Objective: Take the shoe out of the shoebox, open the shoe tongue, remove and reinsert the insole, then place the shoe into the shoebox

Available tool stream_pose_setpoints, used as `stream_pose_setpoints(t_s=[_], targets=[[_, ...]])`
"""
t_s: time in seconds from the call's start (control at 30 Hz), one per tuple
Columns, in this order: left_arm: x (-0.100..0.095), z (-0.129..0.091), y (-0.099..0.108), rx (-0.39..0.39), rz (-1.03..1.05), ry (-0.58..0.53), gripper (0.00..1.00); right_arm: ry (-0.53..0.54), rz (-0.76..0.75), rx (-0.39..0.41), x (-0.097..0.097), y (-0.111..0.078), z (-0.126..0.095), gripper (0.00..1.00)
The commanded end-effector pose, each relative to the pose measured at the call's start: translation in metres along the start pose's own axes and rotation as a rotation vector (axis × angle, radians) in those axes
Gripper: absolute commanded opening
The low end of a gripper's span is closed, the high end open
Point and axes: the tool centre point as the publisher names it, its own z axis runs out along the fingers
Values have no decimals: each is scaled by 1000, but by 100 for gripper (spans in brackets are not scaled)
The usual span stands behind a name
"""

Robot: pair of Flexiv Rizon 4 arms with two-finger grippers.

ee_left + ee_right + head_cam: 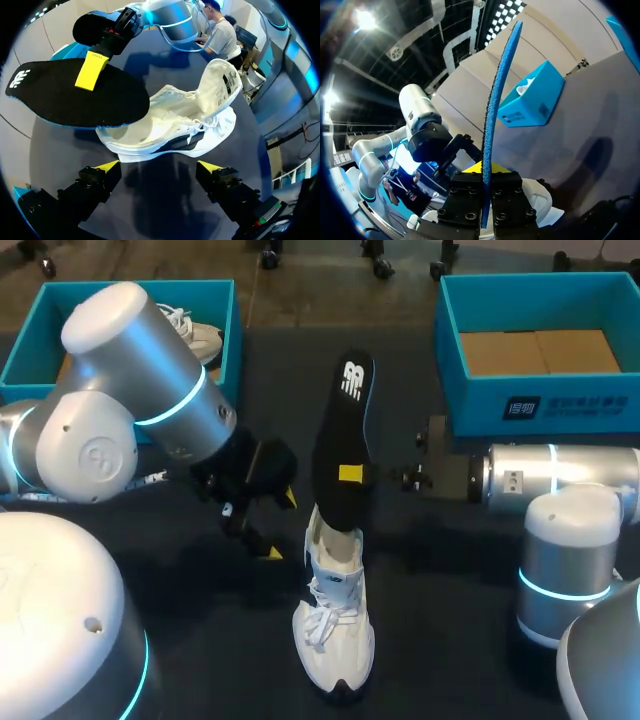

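Two shoeboxes of teal colour stand at the far side of the dark table [450, 590]. The left shoebox [25, 345] has a second shoe [198, 338] inside. The right shoebox [560, 405] shows only brown cardboard [540, 352] on its floor.

The white shoe [335, 635] is outside the boxes. It stands on its sole near the middle of the table, with the toe pointing to the robot's side. In the left wrist view its tongue [220, 85] is lifted up and back, so the opening of the white shoe [185, 125] is wide.

The right gripper [352, 475] comes in from the side and is clamped on the insole [345, 430], one yellow tip on the black face and the other behind it. The insole rises in a slant above the shoe, its logo end toward the far side and its lower end at the shoe's opening. Whether this end is inside the shoe cannot be told. In the right wrist view the insole [495, 100] is seen from its edge, blue and thin, pressed between the fingers of the right gripper [486, 200].

The left gripper [278, 525] is just beside the shoe, on the left shoebox's side. Its fingers are apart and hold nothing. In the left wrist view the left gripper [157, 167] faces the side of the shoe without touching it
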Motion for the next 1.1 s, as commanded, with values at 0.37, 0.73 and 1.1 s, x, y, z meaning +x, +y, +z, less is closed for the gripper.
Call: stream_pose_setpoints(t_s=[0.37,0.73,1.1], targets=[[-18,18,-1,4,-57,6,100,20,-40,-10,-10,-2,7,0],[-20,23,-2,6,-59,10,100,3,-42,9,-16,-5,13,0],[-25,29,-5,5,-69,9,100,11,-76,-21,-19,-5,13,0]])
